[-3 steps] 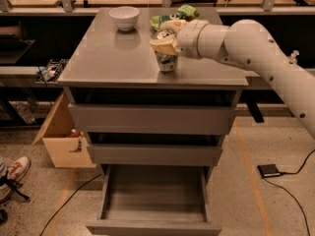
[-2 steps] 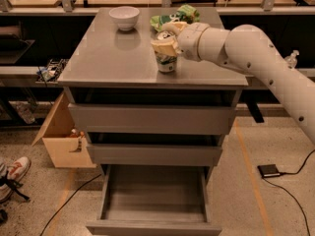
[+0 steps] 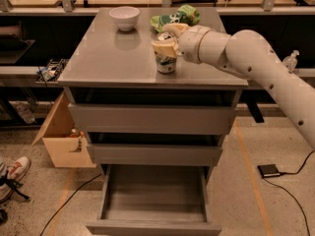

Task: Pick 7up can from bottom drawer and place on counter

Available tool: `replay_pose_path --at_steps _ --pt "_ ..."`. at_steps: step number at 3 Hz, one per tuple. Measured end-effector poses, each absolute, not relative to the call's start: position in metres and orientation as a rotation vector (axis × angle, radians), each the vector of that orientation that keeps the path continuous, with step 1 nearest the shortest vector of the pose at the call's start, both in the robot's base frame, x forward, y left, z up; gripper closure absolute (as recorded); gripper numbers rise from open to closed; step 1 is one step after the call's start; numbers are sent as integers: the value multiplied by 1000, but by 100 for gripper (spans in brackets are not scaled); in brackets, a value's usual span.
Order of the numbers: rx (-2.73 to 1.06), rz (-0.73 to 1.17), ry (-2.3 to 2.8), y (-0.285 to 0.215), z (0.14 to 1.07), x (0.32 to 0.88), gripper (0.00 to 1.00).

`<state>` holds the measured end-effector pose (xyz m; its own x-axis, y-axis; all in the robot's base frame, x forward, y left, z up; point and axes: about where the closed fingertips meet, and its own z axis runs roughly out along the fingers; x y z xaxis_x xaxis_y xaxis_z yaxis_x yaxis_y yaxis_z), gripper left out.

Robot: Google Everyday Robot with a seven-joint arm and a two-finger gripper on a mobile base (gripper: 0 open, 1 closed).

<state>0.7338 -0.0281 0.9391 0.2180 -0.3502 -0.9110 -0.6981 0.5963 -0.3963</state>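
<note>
The 7up can [image 3: 166,62] stands upright on the counter [image 3: 113,58], near its front edge, just right of centre. My gripper [image 3: 166,39] reaches in from the right on the white arm and is opening around the can's upper part, one cream finger in front and one behind. The can's base rests on the counter top. Below, the bottom drawer [image 3: 153,227] is pulled out fully and nothing shows inside it. The two upper drawers are pushed in.
A white bowl [image 3: 124,17] sits at the counter's back left, and a green snack bag [image 3: 175,17] lies just behind the can. On the floor are a cardboard box [image 3: 64,142] left of the cabinet, a shoe [image 3: 15,170], cables and a small black device [image 3: 269,170].
</note>
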Motion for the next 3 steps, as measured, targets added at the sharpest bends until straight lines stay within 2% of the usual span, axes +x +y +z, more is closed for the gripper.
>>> replay_pose_path --at_steps 3 --pt "-981 312 1383 -21 938 733 5"
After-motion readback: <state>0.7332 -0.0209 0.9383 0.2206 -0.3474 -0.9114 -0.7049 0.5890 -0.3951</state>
